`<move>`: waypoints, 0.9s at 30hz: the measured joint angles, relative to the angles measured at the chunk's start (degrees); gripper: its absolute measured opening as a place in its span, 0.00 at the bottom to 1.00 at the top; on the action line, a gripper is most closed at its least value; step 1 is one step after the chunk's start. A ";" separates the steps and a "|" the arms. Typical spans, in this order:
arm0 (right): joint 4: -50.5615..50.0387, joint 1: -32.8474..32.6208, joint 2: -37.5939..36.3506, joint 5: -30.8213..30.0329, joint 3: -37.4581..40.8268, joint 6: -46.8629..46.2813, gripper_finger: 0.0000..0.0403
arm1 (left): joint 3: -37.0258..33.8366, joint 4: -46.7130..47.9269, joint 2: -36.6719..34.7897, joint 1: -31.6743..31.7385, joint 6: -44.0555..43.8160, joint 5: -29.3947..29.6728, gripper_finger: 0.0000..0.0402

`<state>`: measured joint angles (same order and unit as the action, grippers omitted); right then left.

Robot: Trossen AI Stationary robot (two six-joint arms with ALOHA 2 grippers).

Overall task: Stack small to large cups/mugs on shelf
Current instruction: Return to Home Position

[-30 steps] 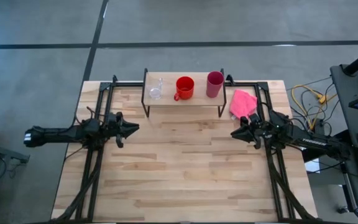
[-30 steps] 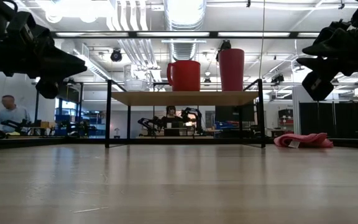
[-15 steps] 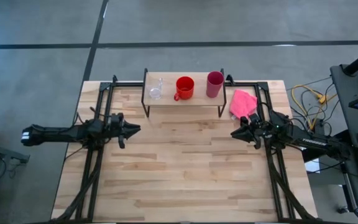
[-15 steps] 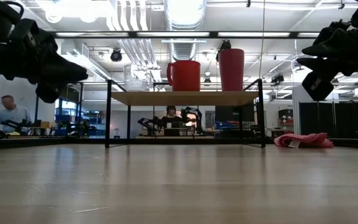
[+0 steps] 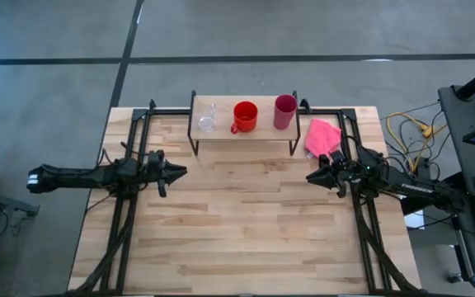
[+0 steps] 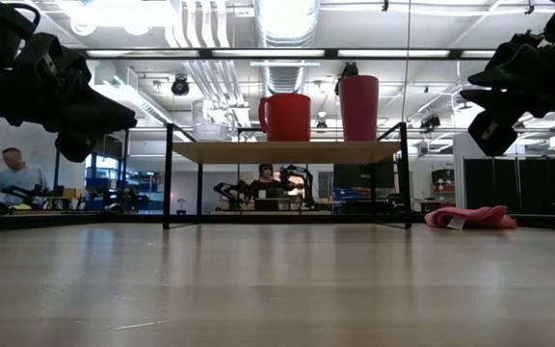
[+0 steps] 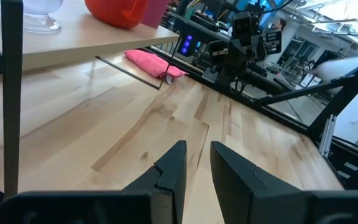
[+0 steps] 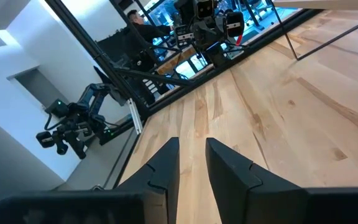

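Observation:
The shelf [image 5: 246,132], a light plank on thin black legs, stands at the table's far middle. On it stand in a row the small clear glass [image 5: 207,118], the red mug [image 5: 245,116] with its handle, and the magenta-pink tumbler [image 5: 284,111]; they also show in the low view, the mug [image 6: 285,117] and the tumbler [image 6: 358,108]. My left gripper [image 5: 183,172] hovers at the table's left side, fingers nearly together, holding nothing. My right gripper [image 5: 310,176] hovers at the right side, fingers nearly together, holding nothing.
A soft pink cloth [image 5: 322,136] lies on the table right of the shelf, near my right arm. Black frame rails run along the table's left [image 5: 126,214] and right [image 5: 368,231] sides. Bare wood [image 5: 246,223] lies between the arms.
My left arm has moved a little lower. The cups, the shelf and my right arm have kept still.

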<state>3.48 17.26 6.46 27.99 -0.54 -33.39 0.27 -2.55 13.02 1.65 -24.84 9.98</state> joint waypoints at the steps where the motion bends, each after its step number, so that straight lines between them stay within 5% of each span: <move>1: 0.00 0.00 0.00 0.00 0.00 -0.02 0.19 | 0.00 0.00 0.02 0.00 0.02 0.00 0.14; 27: -0.01 0.00 0.00 0.00 0.00 -0.02 0.20 | 0.00 0.00 0.09 -0.01 0.02 0.04 0.14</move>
<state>3.46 17.26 6.46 27.99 -0.54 -33.41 0.27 -2.55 13.10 1.64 -24.82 10.02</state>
